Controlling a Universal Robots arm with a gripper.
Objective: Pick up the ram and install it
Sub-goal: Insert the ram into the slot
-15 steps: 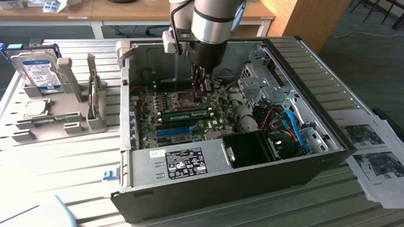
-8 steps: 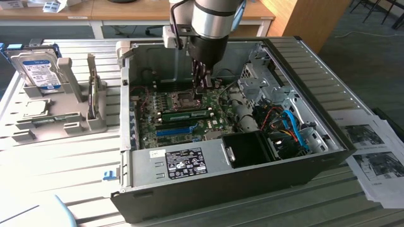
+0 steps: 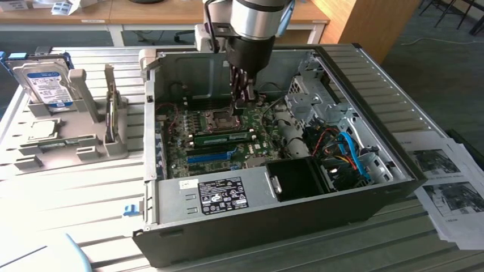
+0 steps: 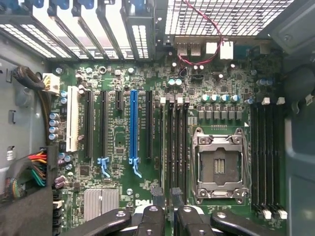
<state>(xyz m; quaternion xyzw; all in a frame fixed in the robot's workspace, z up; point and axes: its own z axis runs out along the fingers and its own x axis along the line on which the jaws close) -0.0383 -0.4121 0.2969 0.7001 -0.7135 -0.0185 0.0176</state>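
Note:
The ram [image 3: 223, 137], a narrow green stick with dark chips, stands on edge on the motherboard between the CPU socket [image 3: 221, 119] and the long blue slot [image 3: 208, 156]. My gripper [image 3: 246, 107] reaches down into the open computer case [image 3: 363, 73], just above and a little behind the stick. In the wrist view the gripper [image 4: 167, 195] hovers over one end of the black memory slots [image 4: 173, 142]. Its dark fingertips [image 4: 158, 195] stand apart with nothing between them. From above I cannot tell the stick from the slots.
A grey fixture [image 3: 68, 147] at the exterior view's left holds a silver hard drive [image 3: 44, 85]. Inside the case are blue and orange cables [image 3: 348, 153], a black fan shroud [image 3: 298, 178] and drive cages [image 3: 318, 96]. Printed sheets [image 3: 446, 181] lie at the right.

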